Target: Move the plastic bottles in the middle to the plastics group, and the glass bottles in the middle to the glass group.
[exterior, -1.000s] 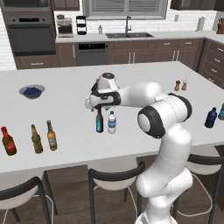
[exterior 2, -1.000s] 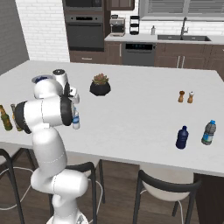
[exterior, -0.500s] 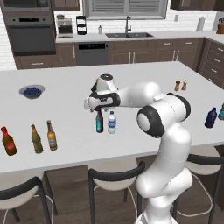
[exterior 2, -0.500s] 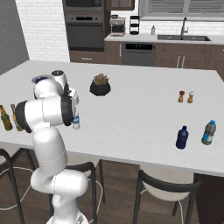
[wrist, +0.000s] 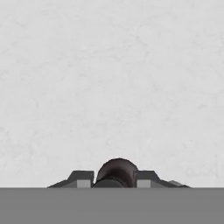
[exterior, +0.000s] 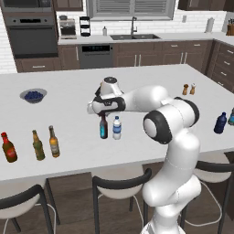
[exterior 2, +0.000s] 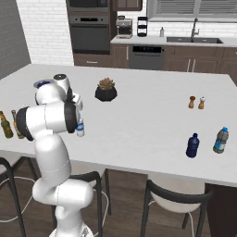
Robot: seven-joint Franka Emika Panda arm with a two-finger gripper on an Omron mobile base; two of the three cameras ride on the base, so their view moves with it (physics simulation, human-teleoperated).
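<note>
The dark brown beer bottle (exterior: 103, 127) with a blue label stands on the island's middle, its cap (wrist: 117, 169) caught between my fingertips. My gripper (exterior: 103, 112) points down over its neck, shut on it. Right beside it stands the small clear water bottle (exterior: 117, 127), blue-capped. The amber beer bottle (exterior: 54, 141) stands at the left next to the olive-green bottle (exterior: 38, 145) and the red-labelled bottle (exterior: 8, 148). Far right, near the edge, are the dark blue bottle (exterior: 220, 123) and a bluish bottle (exterior 2: 221, 140).
A bowl of blueberries (exterior: 33, 95) sits at the back left of the island (exterior: 151, 77), a dark plant pot (exterior 2: 106, 90) behind the arm, and salt and pepper shakers (exterior: 188, 88) at the right. Stools (exterior: 121, 183) line the near edge.
The hand has hardly moved over the dark brown bottle. All bottles stand where they were.
</note>
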